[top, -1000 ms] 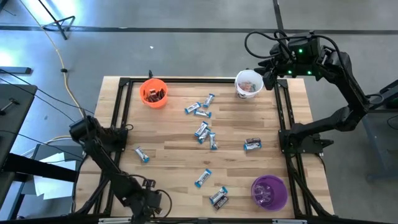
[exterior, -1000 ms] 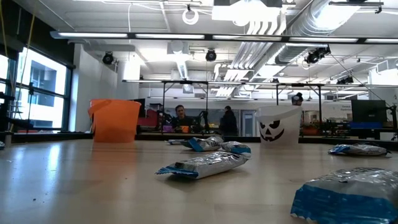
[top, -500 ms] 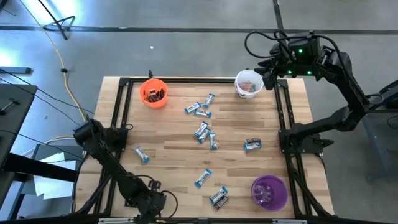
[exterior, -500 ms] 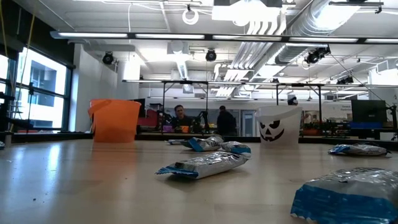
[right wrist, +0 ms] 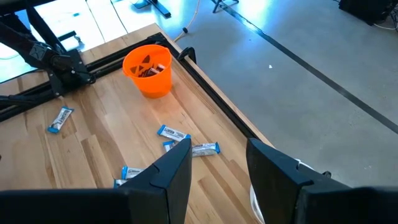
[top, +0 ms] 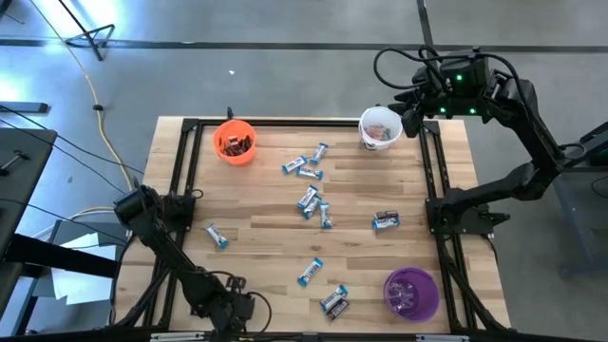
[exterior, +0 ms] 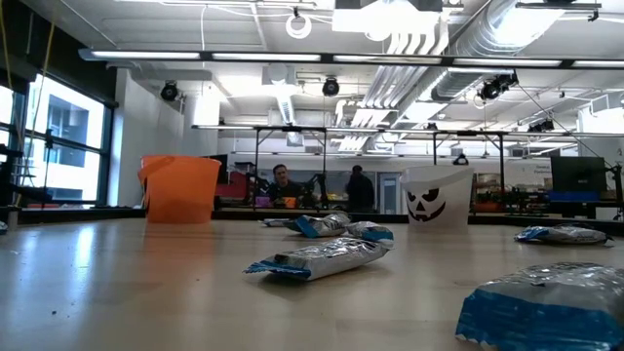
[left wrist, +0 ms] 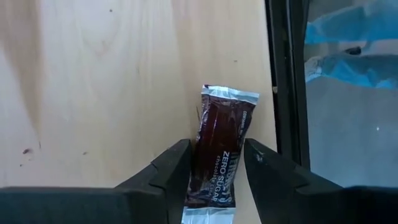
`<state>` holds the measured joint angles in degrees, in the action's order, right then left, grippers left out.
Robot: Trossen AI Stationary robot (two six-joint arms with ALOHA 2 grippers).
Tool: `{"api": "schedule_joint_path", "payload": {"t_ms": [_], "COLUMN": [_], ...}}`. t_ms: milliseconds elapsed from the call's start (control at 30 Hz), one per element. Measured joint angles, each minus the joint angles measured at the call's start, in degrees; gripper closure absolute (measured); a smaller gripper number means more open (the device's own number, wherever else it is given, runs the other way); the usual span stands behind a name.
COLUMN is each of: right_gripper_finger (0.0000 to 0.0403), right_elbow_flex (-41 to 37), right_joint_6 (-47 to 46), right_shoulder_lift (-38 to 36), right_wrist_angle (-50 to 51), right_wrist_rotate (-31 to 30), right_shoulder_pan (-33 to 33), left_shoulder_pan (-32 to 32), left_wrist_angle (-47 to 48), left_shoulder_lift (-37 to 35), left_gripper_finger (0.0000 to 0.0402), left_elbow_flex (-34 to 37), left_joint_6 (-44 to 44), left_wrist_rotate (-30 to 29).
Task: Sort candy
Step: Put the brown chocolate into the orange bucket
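Pale wood table [left wrist: 112, 81] — glossy dark candy [left wrist: 219, 155] (crimped foil ends) between jaws.

A dark brown candy bar [left wrist: 219, 149] with silver crimped ends is lying flat on the wooden surface [left wrist: 112, 81], sitting lengthwise between the left fingers [left wrist: 171, 168]; blue-and-white candy pieces [right wrist: 177, 134] are lying scattered flat ahead of the right fingers [right wrist: 180, 165]

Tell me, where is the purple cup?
In the high view, the purple cup stands in the table's near right corner, beside a dark candy.
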<state>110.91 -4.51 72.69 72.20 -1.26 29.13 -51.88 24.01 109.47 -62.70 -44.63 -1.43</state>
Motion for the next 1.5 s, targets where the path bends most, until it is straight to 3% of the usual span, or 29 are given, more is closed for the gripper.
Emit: {"api": "schedule_joint_path", "payload": {"t_ms": [500,1033,1500], "right_gripper_finger": [0.0253,0.0253,0.0253], "right_elbow_flex": [0.0,0.0,0.0], "right_joint_6": [0.0,0.0,0.0], "right_shoulder_lift": [0.0,0.0,0.0], "right_wrist_angle": [0.0,0.0,0.0], "right_wrist_rotate": [0.0,0.0,0.0], "right_shoulder_pan": [0.0,0.0,0.0], "left_shoulder_pan": [0.1,0.3,0.7], "left_wrist_angle": [1.1,2.8,11.9], "left_shoulder_lift": [0.1,-2.8,-16.5], "left_gripper_finger": [0.037,0.0369,0.0369], "left_elbow_flex": [0.1,0.4,0.4], "left_joint_6": [-3.6,-10.7,-15.9], "left_wrist_rotate": [-0.8,-2.3,-6.9]}}
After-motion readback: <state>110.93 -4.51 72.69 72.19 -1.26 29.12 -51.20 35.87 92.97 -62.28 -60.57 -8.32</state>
